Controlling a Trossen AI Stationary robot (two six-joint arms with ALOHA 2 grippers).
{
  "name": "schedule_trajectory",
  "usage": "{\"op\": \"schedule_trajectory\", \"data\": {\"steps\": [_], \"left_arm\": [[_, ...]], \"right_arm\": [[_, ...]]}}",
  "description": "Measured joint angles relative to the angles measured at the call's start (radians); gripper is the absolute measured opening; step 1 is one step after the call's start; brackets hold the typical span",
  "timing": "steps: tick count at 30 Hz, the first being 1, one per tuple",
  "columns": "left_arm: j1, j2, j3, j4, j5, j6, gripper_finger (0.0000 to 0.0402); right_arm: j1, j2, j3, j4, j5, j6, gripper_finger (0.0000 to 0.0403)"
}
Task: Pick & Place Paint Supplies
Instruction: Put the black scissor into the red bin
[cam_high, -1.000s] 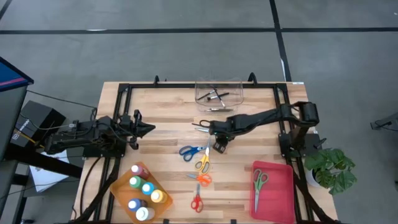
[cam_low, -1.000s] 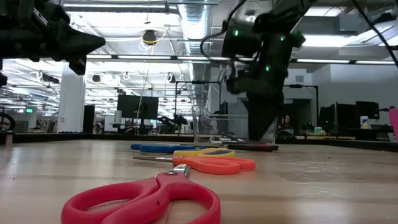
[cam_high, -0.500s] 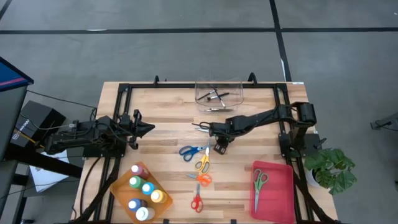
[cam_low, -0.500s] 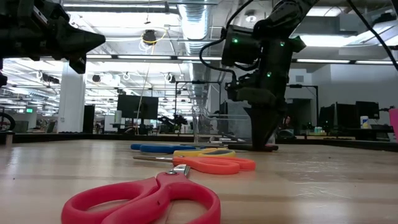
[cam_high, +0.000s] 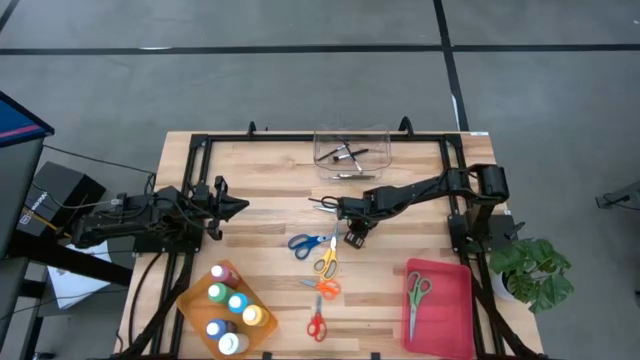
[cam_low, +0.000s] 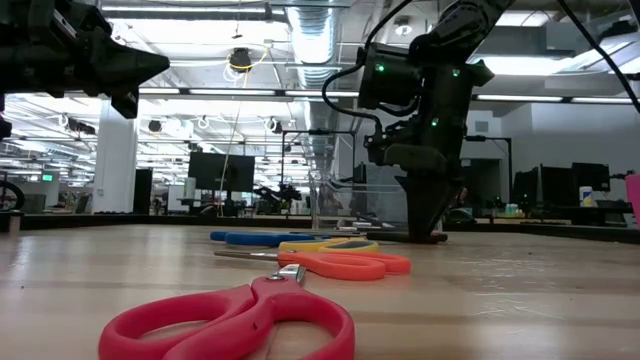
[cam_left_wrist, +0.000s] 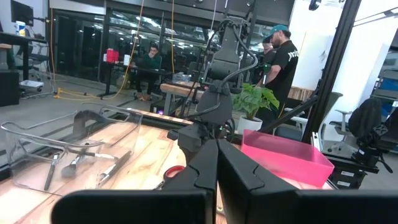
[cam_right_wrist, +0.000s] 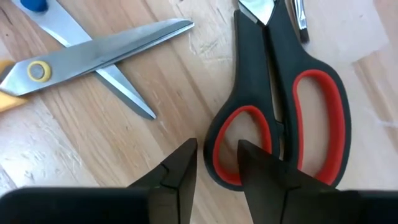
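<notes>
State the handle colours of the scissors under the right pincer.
Black with red lining, scissors; clearest in right wrist view.

At the table's (cam_high: 400, 240) far edge, about mid-width, stands a bin (cam_high: 351, 151) with several tools lying in it; what they are is hard to tell from above. Just in front of the bin lie a pair of scissors (cam_right_wrist: 280, 118), and the right gripper (cam_high: 344, 208) sits directly over their handles. Nearer the front, four more scissors (cam_high: 321, 270) lie in a loose column down the table's middle. A tray (cam_high: 438, 300) at the front right corner holds one further pair (cam_high: 414, 292). A holder (cam_high: 228, 308) at the front left carries the bottles (cam_high: 231, 302). The left gripper (cam_high: 240, 206) hangs at the left side, well apart from everything.
</notes>
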Motion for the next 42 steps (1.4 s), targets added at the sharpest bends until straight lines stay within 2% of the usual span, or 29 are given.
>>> {"op": "schedule_trajectory", "data": {"steps": [6, 11, 19, 23, 30, 42], "left_arm": [[0.000, 0.000, 0.000, -0.015, 0.000, 0.000, 0.0000], [0.000, 0.000, 0.000, -0.116, -0.004, 0.000, 0.0000], [0.000, 0.000, 0.000, -0.116, -0.004, 0.000, 0.0000], [0.000, 0.000, 0.000, -0.117, -0.001, 0.000, 0.0000], [0.000, 0.000, 0.000, -0.118, -0.001, 0.000, 0.0000], [0.000, 0.000, 0.000, -0.119, 0.000, 0.000, 0.0000]], "right_arm": [[0.000, 0.000, 0.000, 0.001, 0.000, 0.000, 0.0113], [0.000, 0.000, 0.000, 0.004, 0.000, 0.000, 0.0113], [0.002, 0.000, 0.000, -0.008, -0.006, 0.000, 0.0109], [0.006, 0.019, 0.004, -0.016, -0.020, 0.003, 0.0086], [0.004, 0.061, 0.010, -0.044, -0.038, 0.028, 0.0016], [0.009, 0.017, 0.031, -0.074, -0.011, 0.077, 0.0006]]}}
